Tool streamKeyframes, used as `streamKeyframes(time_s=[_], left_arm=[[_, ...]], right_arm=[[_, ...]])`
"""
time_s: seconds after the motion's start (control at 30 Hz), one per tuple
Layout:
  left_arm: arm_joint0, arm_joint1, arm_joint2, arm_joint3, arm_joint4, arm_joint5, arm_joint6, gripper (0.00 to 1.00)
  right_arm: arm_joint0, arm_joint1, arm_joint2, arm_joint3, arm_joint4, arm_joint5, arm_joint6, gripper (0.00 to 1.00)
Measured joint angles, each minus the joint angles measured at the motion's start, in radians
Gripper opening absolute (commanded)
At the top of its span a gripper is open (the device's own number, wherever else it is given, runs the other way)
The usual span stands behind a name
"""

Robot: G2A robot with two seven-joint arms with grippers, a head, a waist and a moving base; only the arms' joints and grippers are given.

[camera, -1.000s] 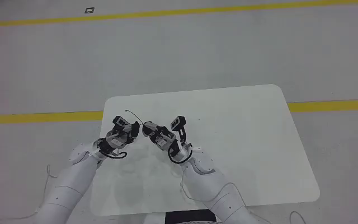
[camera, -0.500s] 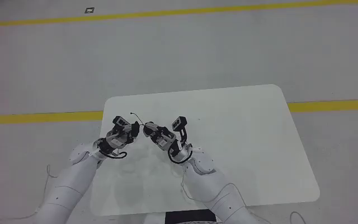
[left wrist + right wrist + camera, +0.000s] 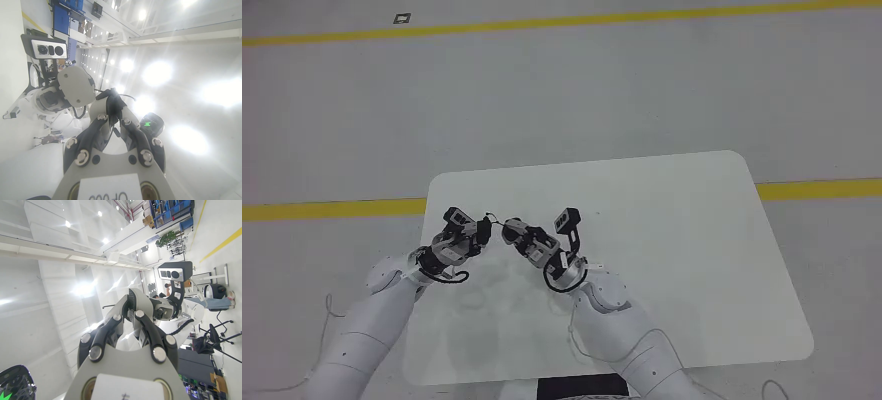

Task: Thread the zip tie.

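Where the 2 arms meet above the left part of the bench, the entries run outward from the robot.

1. Left tool [image 3: 113,103]: clenched on the zip tie [image 3: 129,97], with the black strap bunched between its pads.
2. Right tool [image 3: 130,303]: tip to tip with the left tool and just beside it. Its fingers are pressed together, apparently pinching the same strap, though the contact itself is hidden.
3. Zip tie: held in the air between the 2 tools, clear of the bench. Its long axis runs roughly across from one tool to the other. A short free end sticks out past the left tool's fingertips, pointing away from the robot and slightly toward its left, and ends in a small knob. Whether that knob is the head or the tail cannot be told. Judgement: threading turns on lining this free end up with the strap's other end. The left tool is nearer the free end, so the right tool would have to bring its portion round.
4. Bench [image 3: 682,250]: white, with rounded corners.
5. Grey floor beyond, crossed by 2 yellow lines [image 3: 332,209].
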State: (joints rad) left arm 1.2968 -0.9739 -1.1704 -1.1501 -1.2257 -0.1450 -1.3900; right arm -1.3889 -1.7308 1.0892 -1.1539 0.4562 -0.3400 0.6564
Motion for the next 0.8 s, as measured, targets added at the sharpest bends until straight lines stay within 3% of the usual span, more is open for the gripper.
streamKeyframes(time_s=[0.8], left_arm=[[0.000,0.000,0.000,0.000,0.000,0.000,0.000,0.00]], right_arm=[[-0.009,-0.001,0.039,0.020,-0.032,0.000,-0.003,0.00]])
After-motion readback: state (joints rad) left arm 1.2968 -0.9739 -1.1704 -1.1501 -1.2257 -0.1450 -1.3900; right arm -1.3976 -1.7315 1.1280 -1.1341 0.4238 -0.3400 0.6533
